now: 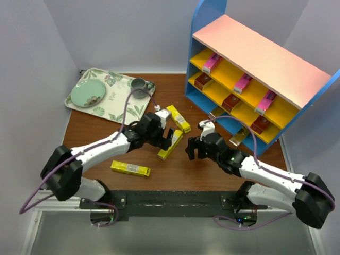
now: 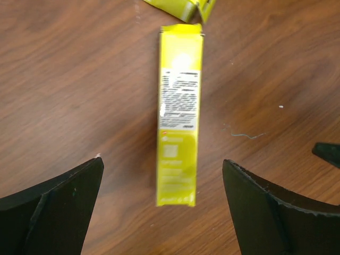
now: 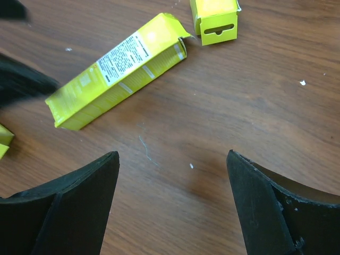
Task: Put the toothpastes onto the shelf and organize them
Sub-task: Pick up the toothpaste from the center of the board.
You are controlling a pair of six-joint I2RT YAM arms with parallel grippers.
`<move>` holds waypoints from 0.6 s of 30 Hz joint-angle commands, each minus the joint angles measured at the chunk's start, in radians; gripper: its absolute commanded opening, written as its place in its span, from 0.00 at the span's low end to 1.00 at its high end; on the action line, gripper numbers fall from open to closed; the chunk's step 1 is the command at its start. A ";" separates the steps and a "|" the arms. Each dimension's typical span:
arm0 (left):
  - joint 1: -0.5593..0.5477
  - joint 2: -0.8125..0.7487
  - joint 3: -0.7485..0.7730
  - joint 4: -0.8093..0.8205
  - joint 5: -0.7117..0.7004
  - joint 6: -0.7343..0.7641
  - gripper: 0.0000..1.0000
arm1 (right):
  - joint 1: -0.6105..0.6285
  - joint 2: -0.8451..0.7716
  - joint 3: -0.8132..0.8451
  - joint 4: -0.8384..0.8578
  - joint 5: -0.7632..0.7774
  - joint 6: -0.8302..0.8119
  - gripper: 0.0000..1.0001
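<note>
Cartons of toothpaste sit in two places: some on the large tiered shelf (image 1: 255,53) with blue side panels, a pale pink top board and yellow-orange boards at the far right of the brown wooden table (image 1: 90,133), others loose on the tabletop. On the shelf, three bright pink cartons (image 1: 243,82) stand along the upper board and three dark red cartons (image 1: 231,101) along the one below, spaced out on each tier.

Three slim yellow cardboard cartons lie flat on the wood. The middle yellow carton (image 2: 179,111) lies lengthwise between the fingers of the left gripper (image 2: 162,161). Its jaws stand spread as wide as they go, one on either side of the carton with a clear gap to each, so it has hold of nothing. Just beyond that carton's far end lies the second yellow carton (image 1: 178,118), nearer the shelf. The third yellow carton (image 1: 130,169) lies well apart toward the near edge, beside the left arm.

The right gripper (image 3: 172,154) hangs over bare wood just to the right of the middle carton, its jaws well apart and empty.

In the far left corner rests a floral-patterned rectangular tray (image 1: 114,109) carrying a pale green round plate (image 1: 87,94) and a small grey-green cup (image 1: 139,85).
</note>
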 commanded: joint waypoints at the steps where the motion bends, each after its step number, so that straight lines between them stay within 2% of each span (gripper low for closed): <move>1: -0.076 0.135 0.136 0.002 -0.109 -0.025 1.00 | 0.004 -0.063 -0.047 0.129 0.038 0.060 0.86; 6: -0.092 0.265 0.257 -0.019 -0.120 0.005 0.96 | 0.005 -0.136 -0.104 0.141 0.044 0.071 0.87; 18: -0.093 0.466 0.326 0.033 -0.104 0.012 0.76 | 0.005 -0.158 -0.133 0.156 0.032 0.063 0.87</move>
